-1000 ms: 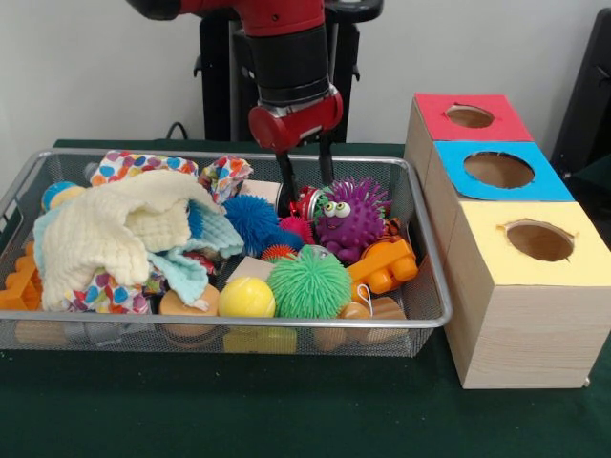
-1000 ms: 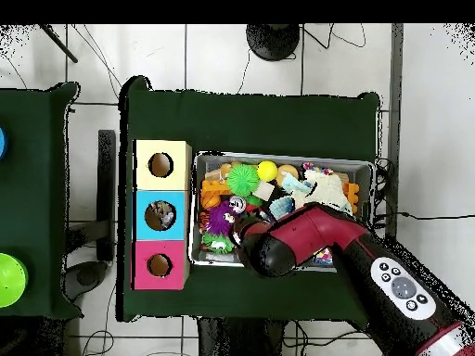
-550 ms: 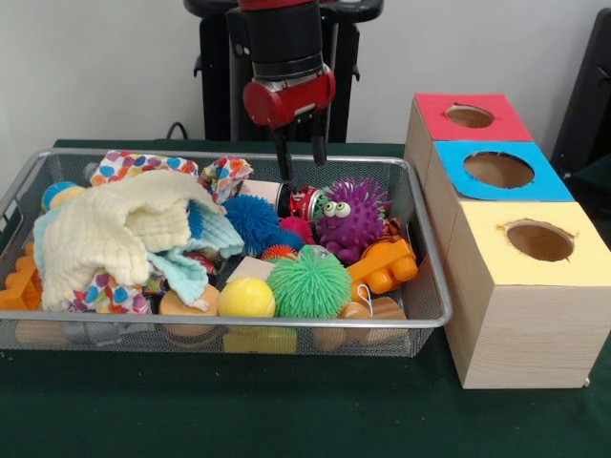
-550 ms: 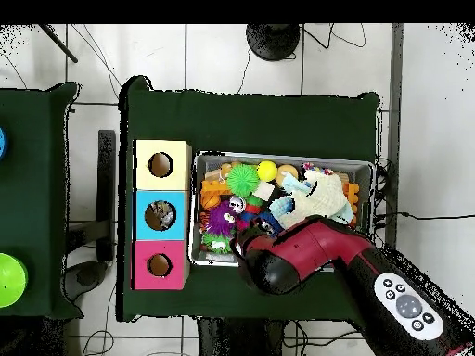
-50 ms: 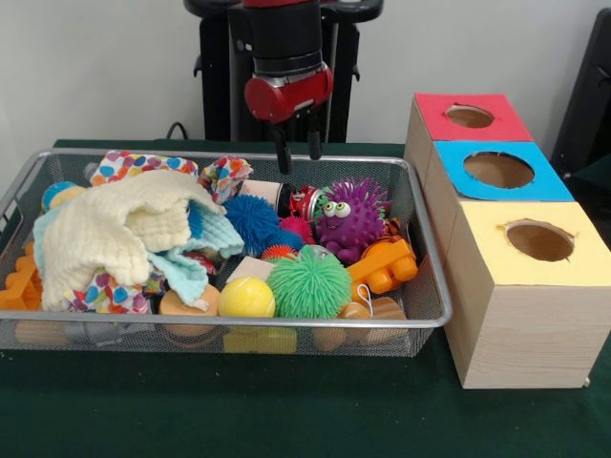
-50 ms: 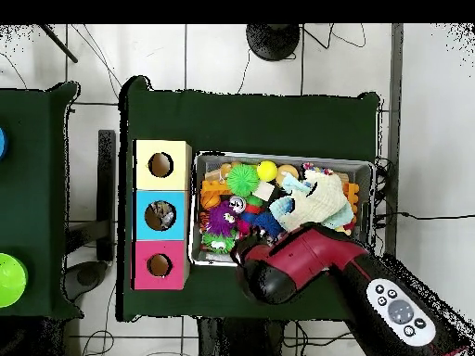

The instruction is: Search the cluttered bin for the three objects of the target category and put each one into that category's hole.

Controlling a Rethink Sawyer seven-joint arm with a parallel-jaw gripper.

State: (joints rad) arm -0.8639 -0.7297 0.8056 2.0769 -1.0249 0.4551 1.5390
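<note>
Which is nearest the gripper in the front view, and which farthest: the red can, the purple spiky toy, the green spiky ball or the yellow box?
Measured from the gripper in the front view:
1. Red can, just below it, at the bin's back.
2. Purple spiky toy, lower and to the right.
3. Green spiky ball, at the bin's front.
4. Yellow box, outside the bin, far right.

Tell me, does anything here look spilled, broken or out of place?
Nothing looks spilled or broken. The wire bin is a jumbled heap: cloths draped over toys, a small can lying on its side beside the purple spiky toy. The three boxes stand in a neat row, and the gripper hangs empty above the bin.
</note>
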